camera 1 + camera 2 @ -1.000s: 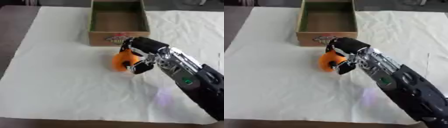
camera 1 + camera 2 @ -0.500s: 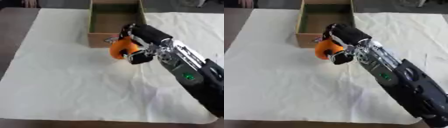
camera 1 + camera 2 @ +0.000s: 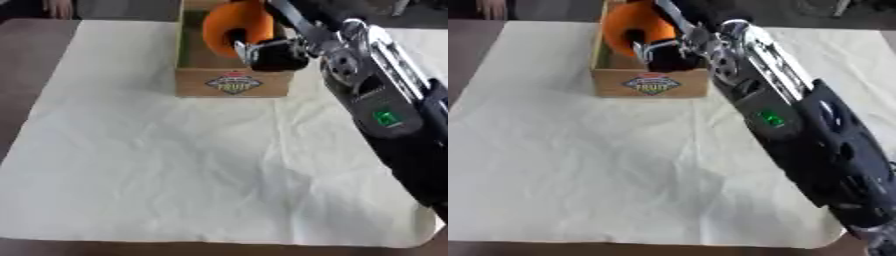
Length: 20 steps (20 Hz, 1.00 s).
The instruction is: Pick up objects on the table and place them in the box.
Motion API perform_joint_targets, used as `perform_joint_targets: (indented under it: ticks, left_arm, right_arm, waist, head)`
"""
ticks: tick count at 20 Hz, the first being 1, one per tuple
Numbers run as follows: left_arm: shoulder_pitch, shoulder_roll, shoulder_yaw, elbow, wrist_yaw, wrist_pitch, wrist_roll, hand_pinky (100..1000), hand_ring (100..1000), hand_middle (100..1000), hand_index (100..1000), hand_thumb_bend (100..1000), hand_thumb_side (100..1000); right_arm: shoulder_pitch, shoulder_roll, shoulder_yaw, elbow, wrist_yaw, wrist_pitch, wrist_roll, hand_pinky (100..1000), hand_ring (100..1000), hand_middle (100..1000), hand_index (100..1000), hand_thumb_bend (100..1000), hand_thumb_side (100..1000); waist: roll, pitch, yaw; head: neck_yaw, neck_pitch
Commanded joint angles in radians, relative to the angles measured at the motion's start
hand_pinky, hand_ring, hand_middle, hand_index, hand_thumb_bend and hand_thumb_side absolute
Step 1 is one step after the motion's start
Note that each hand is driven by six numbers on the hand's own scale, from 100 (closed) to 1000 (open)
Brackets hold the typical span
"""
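Note:
My right hand (image 3: pixel 278 49) reaches in from the right and is shut on a round orange object (image 3: pixel 234 24), with fingers curled round its right side. The orange object hangs high in front of the open cardboard box (image 3: pixel 231 83), not yet over it. The box stands at the far middle of the table and has a fruit label on its front wall. The hand and the orange object hide most of the box's inside. My left hand shows in neither view.
A wrinkled white cloth (image 3: pixel 192 165) covers the table, with dark table edge (image 3: pixel 26 65) showing on the left. My right forearm (image 3: pixel 798 135) crosses the right side of the cloth.
My right hand has lifted the orange object off the cloth and raised it almost straight up, still short of the box. The camera has also shifted.

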Motion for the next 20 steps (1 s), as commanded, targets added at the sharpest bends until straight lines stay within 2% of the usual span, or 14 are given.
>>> perform_joint_targets:
  ticks: [1, 8, 13, 20]
  left_arm:
    - [-0.008, 0.010, 0.004, -0.022, 0.009, -0.002, 0.000, 315, 403, 707, 717, 100, 713]
    - [-0.008, 0.000, 0.001, -0.022, 0.012, -0.003, -0.004, 311, 404, 708, 715, 100, 715]
    - [-0.010, -0.005, -0.002, -0.022, 0.015, -0.005, -0.012, 309, 404, 709, 714, 100, 716]
    - [-0.011, -0.012, -0.002, -0.022, 0.016, -0.004, -0.017, 306, 403, 709, 713, 100, 718]
  right_arm:
    - [-0.055, 0.031, -0.024, 0.049, 0.036, 0.008, -0.032, 766, 734, 617, 586, 100, 100]
    - [-0.161, 0.127, -0.048, 0.247, 0.083, 0.018, -0.091, 771, 734, 617, 588, 100, 100]
    - [-0.221, 0.198, -0.082, 0.395, 0.166, 0.024, -0.160, 772, 735, 617, 588, 100, 100]
    - [-0.251, 0.249, -0.143, 0.544, 0.251, 0.047, -0.232, 774, 736, 618, 592, 100, 100]
  waist:
    - [0.008, -0.019, 0.004]
    - [0.016, -0.006, 0.014]
    - [0.020, 0.005, 0.023]
    - [0.020, 0.016, 0.032]
  head:
    - [-0.018, -0.005]
    - [-0.034, -0.013]
    - [-0.038, -0.026]
    - [-0.042, -0.090]
